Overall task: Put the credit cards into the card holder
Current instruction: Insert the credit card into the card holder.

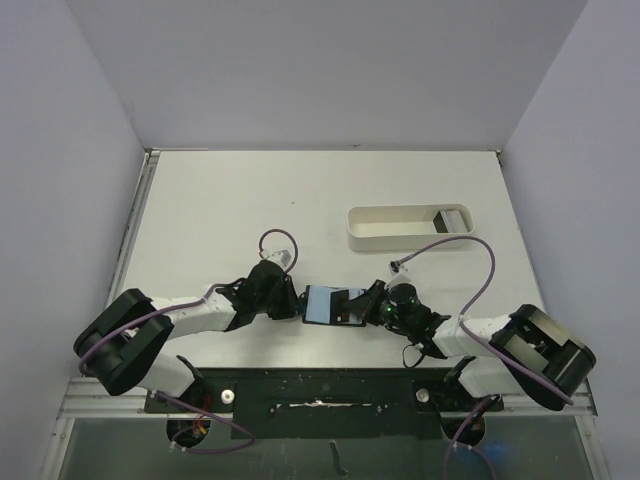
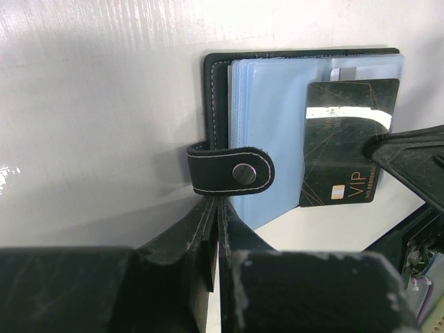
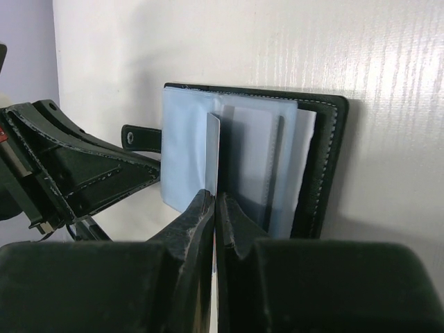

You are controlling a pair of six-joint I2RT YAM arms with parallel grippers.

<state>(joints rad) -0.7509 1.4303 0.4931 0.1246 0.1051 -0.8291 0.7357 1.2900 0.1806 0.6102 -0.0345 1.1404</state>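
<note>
The black card holder (image 1: pixel 318 305) lies open on the table between my two grippers, its bluish-grey pockets (image 2: pixel 274 132) facing up. My left gripper (image 2: pixel 216 205) is shut beside the holder's snap tab (image 2: pixel 232 173) at its left edge. One dark credit card (image 2: pixel 347 146) marked VIP stands with one end in a pocket. My right gripper (image 3: pixel 215 198) is shut on this card, which the right wrist view shows edge-on (image 3: pixel 213 156). From above, the left gripper (image 1: pixel 296 300) and the right gripper (image 1: pixel 372 303) flank the holder.
A long white oval tray (image 1: pixel 385 228) stands at the back right, with a grey flat thing (image 1: pixel 452 218) in its right end. Purple cables loop above both wrists. Grey walls close the table on three sides.
</note>
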